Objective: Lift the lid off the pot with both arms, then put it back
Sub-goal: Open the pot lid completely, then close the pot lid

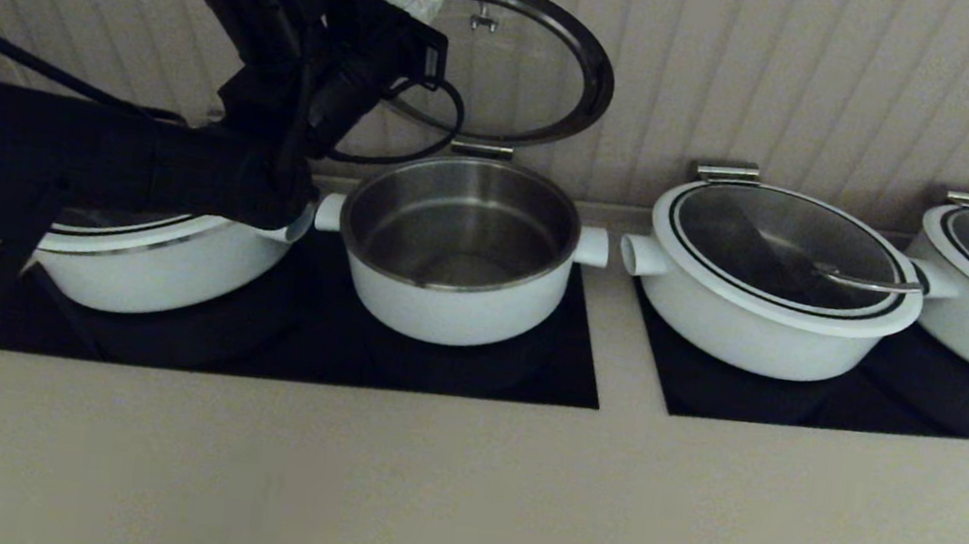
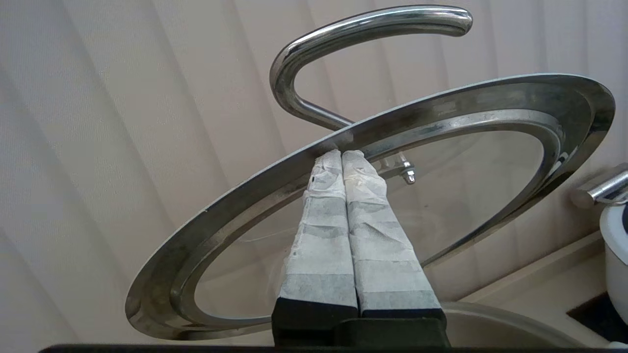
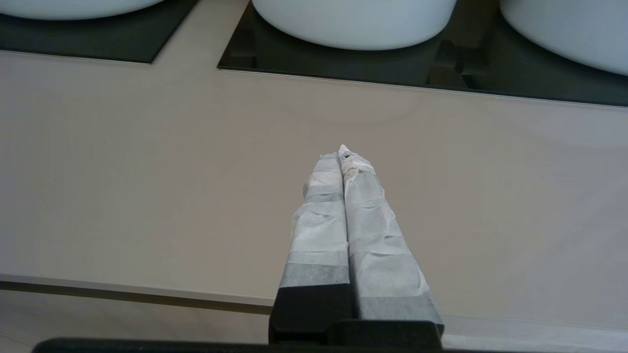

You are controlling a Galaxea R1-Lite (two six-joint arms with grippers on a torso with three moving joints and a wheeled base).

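Above the pot (image 1: 458, 251) | lid (image 1: 508, 65) raised, tilted near wall | left claw (image 2: 342, 156) closed, tips against lid rim | right claw (image 3: 342, 153) closed, empty, over surface (image 3: 147, 171) | lift done, putting back remains

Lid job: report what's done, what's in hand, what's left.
Done: the lid is up, tilted against the wall above the open pot. In hand: the shut left gripper props its rim from below. The right gripper hangs shut over the counter. Left: putting the lid back on.

leftmost pot (image 1: 167, 259) half hidden behind the left arm (image 1: 141, 160)
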